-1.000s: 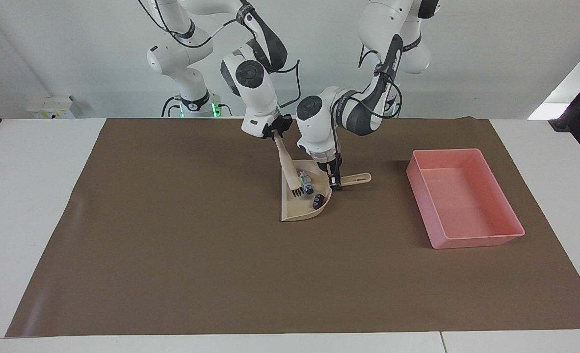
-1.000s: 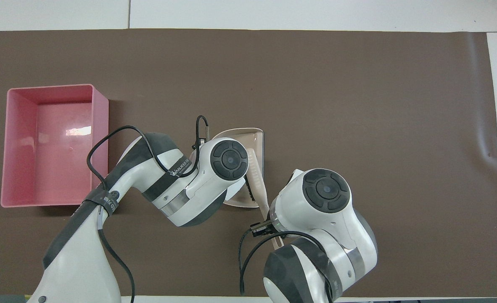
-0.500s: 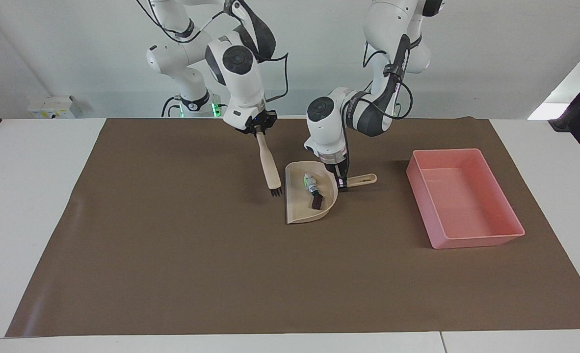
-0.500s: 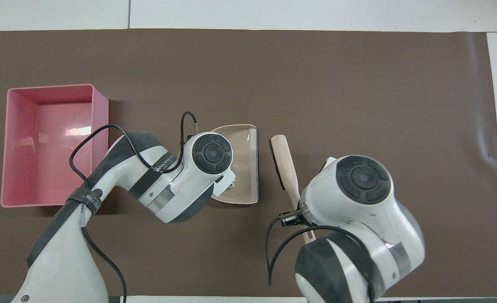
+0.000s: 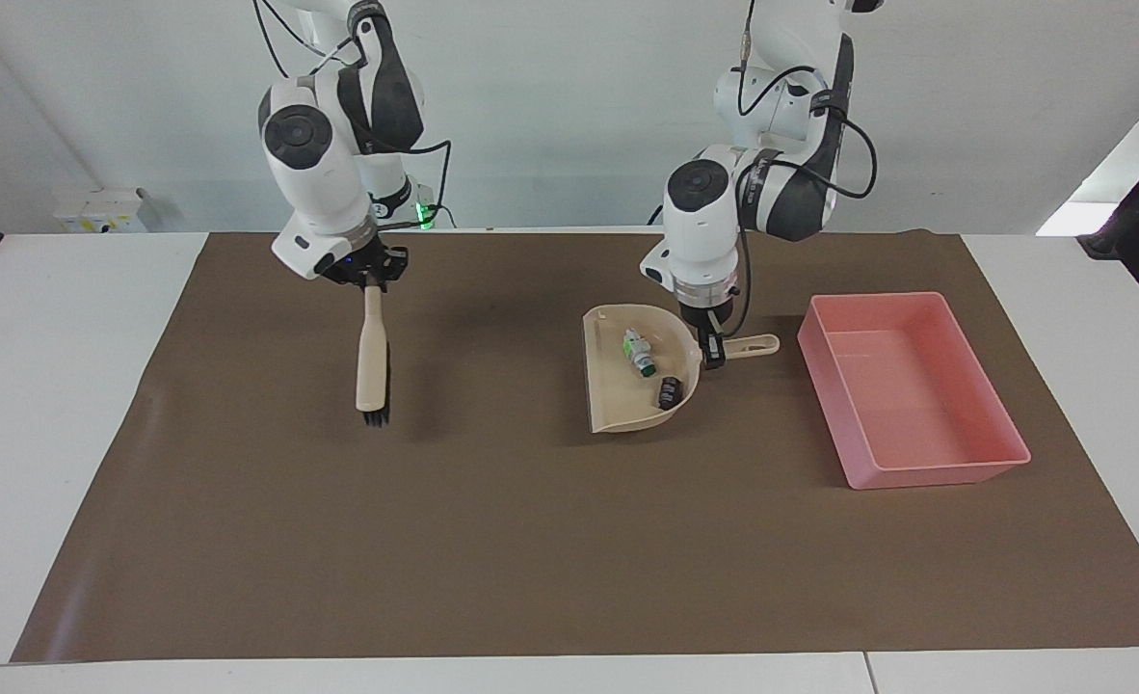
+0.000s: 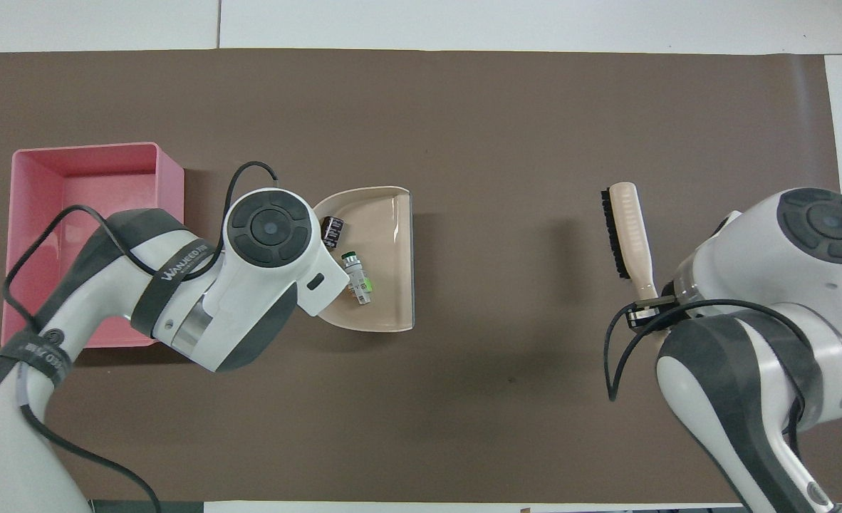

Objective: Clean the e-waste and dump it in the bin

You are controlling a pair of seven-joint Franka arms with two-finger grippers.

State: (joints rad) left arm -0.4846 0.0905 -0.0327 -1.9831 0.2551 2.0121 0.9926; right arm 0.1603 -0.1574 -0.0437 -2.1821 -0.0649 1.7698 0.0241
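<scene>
Facing view: right claw (image 5: 374, 282), clamping the brush (image 5: 372, 359), has swung away; left claw (image 5: 711, 353), clamping the dustpan (image 5: 618, 405) holding the e-waste (image 5: 638, 351), has neared the bin (image 5: 1003, 451), ready for dumping.

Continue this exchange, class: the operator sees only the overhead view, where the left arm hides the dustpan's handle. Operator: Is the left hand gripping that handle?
Observer: Yes. In the facing view the left hand is shut on the handle of the dustpan.
Operator: Is the brush lying flat?
Observer: No. It is held in the air, nearly level, by the right hand, bristles down.
Operator: Anything in the bin under that arm?
Observer: No. Its whole floor shows bare.
</scene>
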